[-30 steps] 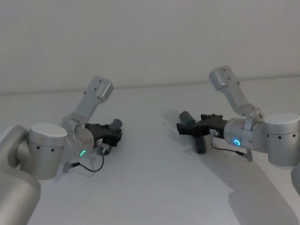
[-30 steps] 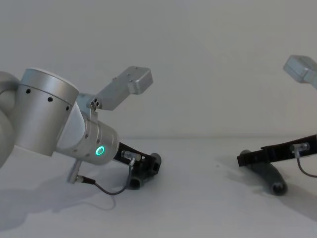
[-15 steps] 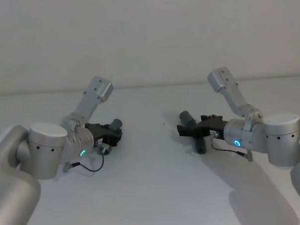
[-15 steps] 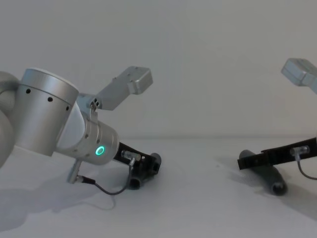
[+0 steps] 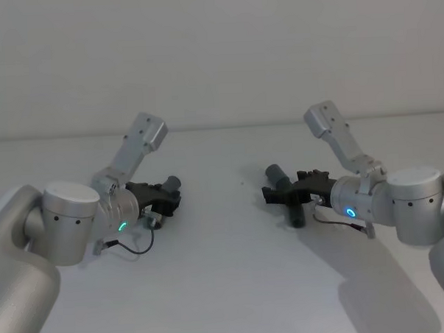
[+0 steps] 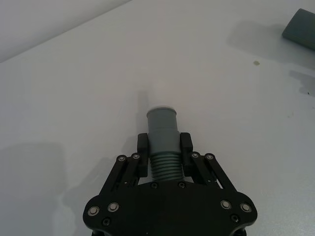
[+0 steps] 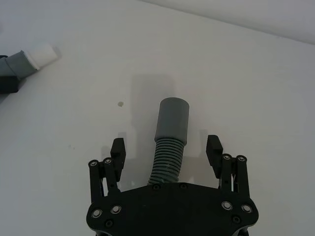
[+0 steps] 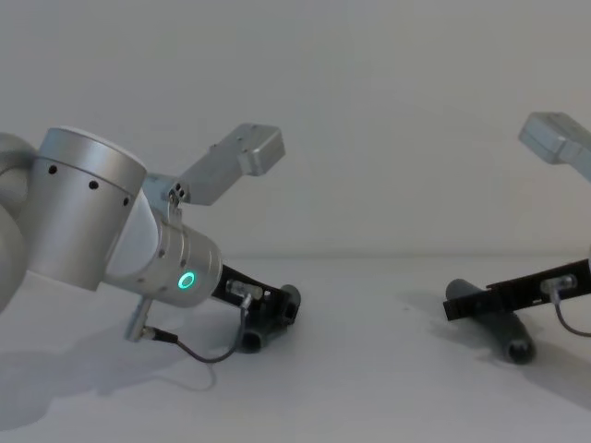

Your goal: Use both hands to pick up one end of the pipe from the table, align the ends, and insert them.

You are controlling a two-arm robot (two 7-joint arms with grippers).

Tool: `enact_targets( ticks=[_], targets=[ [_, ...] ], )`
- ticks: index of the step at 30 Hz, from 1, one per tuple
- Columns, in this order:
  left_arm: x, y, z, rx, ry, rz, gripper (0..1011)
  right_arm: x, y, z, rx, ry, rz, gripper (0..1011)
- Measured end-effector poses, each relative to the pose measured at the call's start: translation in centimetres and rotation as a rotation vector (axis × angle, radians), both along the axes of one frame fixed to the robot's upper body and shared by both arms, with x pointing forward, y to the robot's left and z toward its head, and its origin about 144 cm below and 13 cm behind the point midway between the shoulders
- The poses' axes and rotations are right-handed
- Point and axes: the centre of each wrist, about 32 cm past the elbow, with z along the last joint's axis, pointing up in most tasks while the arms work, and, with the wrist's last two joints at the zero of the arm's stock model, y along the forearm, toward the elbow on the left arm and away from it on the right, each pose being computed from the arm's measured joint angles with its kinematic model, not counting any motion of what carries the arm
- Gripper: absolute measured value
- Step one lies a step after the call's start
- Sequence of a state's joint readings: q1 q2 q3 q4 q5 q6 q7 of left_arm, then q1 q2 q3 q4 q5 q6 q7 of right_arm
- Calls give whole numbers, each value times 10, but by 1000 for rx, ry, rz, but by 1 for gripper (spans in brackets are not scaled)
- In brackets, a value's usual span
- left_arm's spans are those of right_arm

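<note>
Where the left tool [image 5: 167, 198] sits: low over the left part of the table [image 5: 227, 284], pointing right.
Left tool state: clenched; both fingers [image 6: 142, 145] press the ribbed collar of the left pipe piece [image 6: 162, 130].
Left pipe piece: held in the tool, projecting beyond the fingertips, whitish tip [image 6: 162, 107] leading; contact with the table cannot be told.
Right tool [image 7: 166, 147] position: low over the right part of the table, pointing left.
Right tool state: released; fingers [image 7: 118, 147] stand on either side of the right pipe piece [image 7: 172, 123], apart from it.
Right pipe piece: lying on the table, ribbed section under the tool, smooth round end beyond the fingertips.
Separation: the two pieces are well apart.
</note>
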State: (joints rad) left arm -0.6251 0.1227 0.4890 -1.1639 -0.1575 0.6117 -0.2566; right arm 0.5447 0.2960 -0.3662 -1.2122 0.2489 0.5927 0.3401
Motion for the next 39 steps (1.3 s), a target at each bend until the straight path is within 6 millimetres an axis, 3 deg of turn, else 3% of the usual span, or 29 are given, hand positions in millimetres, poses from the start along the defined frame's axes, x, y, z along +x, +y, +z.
enact_targets(
  ticks=[17, 21, 35, 36, 39],
  targets=[
    [0, 0, 0, 0, 0, 0, 345, 1, 2, 1, -44, 0, 12, 977],
    [0, 0, 0, 0, 0, 0, 345, 1, 2, 1, -48, 0, 13, 903],
    [0, 0, 0, 0, 0, 0, 345, 1, 2, 1, -56, -2, 15, 461],
    [0, 0, 0, 0, 0, 0, 346, 1, 2, 1, -56, -2, 15, 384],
    [0, 0, 0, 0, 0, 0, 345, 1, 2, 1, -57, -2, 15, 318]
  ],
)
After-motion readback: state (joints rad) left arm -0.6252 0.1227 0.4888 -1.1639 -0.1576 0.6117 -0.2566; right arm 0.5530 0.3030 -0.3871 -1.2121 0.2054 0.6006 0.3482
